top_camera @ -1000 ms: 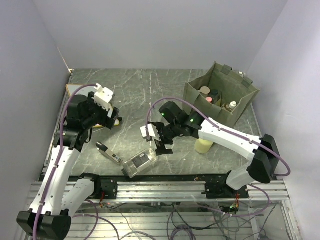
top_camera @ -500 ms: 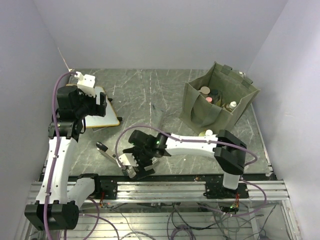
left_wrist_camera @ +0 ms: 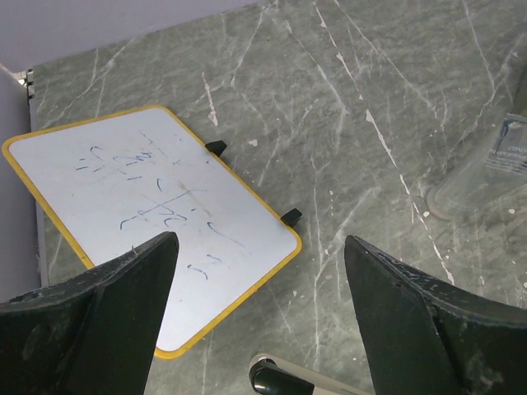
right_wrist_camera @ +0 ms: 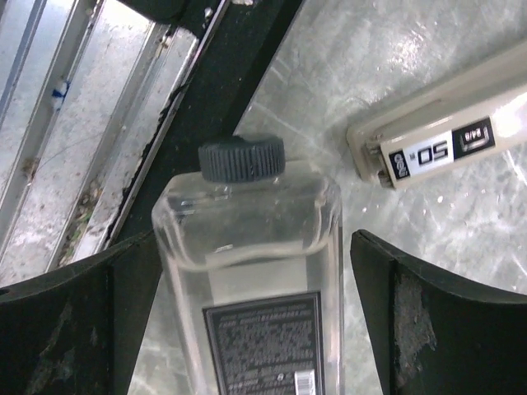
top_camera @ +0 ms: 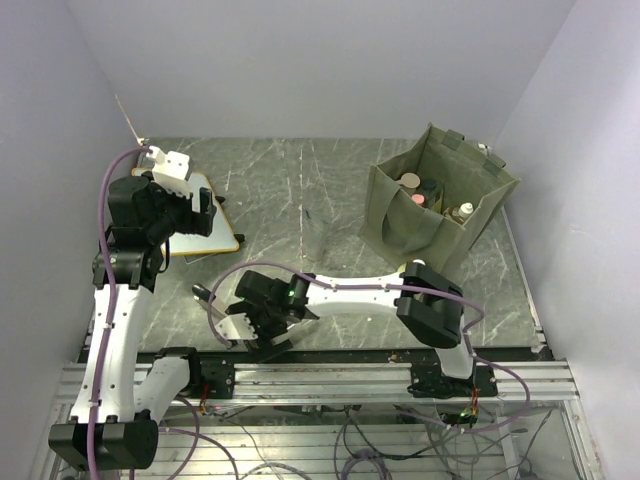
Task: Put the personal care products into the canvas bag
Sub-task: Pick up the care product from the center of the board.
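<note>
A clear bottle (right_wrist_camera: 251, 271) with a dark grey cap lies on the table by the front edge. My right gripper (right_wrist_camera: 255, 329) is open and straddles it, one finger on each side. In the top view my right gripper (top_camera: 257, 333) covers most of the bottle. Another clear bottle shows at the right edge of the left wrist view (left_wrist_camera: 494, 164). The olive canvas bag (top_camera: 400, 225) stands at the back right with several bottles inside. A pale yellow-green bottle (top_camera: 416, 266) stands in front of the bag, partly behind my right arm. My left gripper (top_camera: 193, 215) is open and empty above the board.
A flat white board with a yellow edge (left_wrist_camera: 148, 222) lies at the back left. A slim black-and-silver gadget (right_wrist_camera: 436, 148) lies just beside the clear bottle; its tip shows in the top view (top_camera: 201, 293). The metal rail (top_camera: 330, 375) runs along the front edge.
My right arm has swung left and toward the front edge, bringing its open gripper down around the clear bottle. My left arm drew back to the left over the board and then held still.
</note>
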`<act>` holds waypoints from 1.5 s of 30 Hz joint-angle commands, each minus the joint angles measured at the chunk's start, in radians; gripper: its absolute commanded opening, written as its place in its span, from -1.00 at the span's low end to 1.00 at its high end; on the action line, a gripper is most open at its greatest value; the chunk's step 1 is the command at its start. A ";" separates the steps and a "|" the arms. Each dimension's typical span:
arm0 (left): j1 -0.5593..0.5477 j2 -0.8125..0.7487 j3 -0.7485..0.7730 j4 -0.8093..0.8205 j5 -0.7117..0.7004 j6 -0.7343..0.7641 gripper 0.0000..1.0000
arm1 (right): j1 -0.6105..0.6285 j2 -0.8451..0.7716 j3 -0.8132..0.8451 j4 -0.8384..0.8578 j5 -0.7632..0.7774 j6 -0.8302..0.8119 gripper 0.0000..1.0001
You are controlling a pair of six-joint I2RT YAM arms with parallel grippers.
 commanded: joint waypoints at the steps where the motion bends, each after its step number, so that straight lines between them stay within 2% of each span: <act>1: 0.009 -0.020 -0.012 0.039 0.040 0.010 0.85 | 0.008 0.078 0.083 -0.057 -0.005 0.003 0.86; 6: 0.009 -0.035 -0.016 0.034 0.042 0.020 0.86 | 0.010 0.116 0.118 -0.102 -0.014 -0.013 0.68; 10: 0.009 -0.040 -0.028 0.038 0.051 0.024 0.85 | 0.000 0.086 0.129 -0.129 -0.033 -0.011 0.34; 17: 0.009 -0.044 -0.034 0.042 0.067 0.028 0.85 | -0.093 -0.050 0.179 -0.173 -0.202 0.012 -0.10; 30: 0.009 -0.050 -0.043 0.051 0.079 0.036 0.85 | -0.300 -0.257 0.059 -0.059 -0.480 0.050 -0.23; 34: 0.009 -0.046 -0.036 0.045 0.081 0.037 0.85 | -0.317 -0.271 0.011 -0.019 -0.551 0.063 -0.24; 40: 0.009 -0.051 -0.047 0.037 0.109 0.057 0.84 | -0.331 -0.299 -0.042 0.046 -0.617 0.102 -0.42; 45: 0.009 -0.058 -0.063 0.056 0.150 0.060 0.82 | -0.387 -0.338 -0.143 0.228 -0.695 0.233 -0.43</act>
